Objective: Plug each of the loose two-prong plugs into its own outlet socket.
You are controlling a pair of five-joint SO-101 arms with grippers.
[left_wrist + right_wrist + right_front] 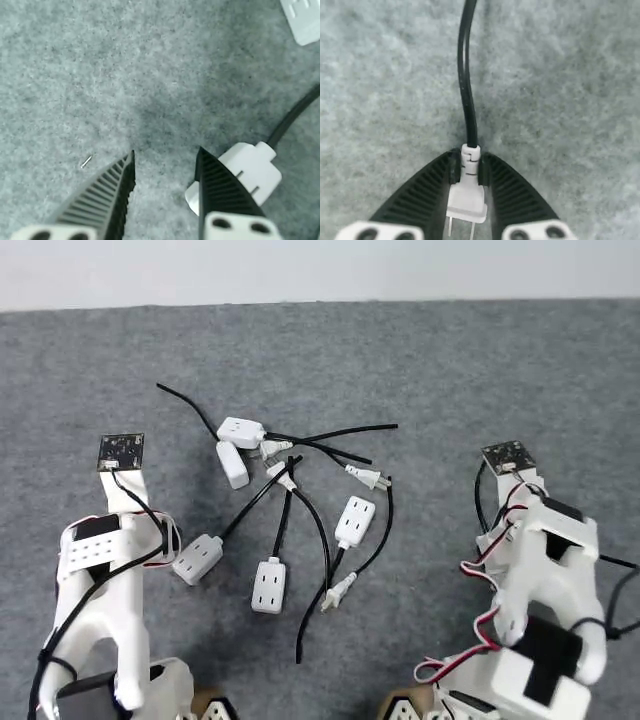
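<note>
White plug, lower centre: clenched in right gripper, leaving prongs bare for insertion; left gripper released beside socket.

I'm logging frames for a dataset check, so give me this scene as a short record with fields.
Surface: grey carpet
Left arm: left gripper open, white socket block beside one finger
Right arm: right gripper shut on a two-prong plug, black cord leading away
Loose on carpet: far plug and near plug, prongs bare, among several white sockets
Task state: those two plugs not yet in sockets
</note>
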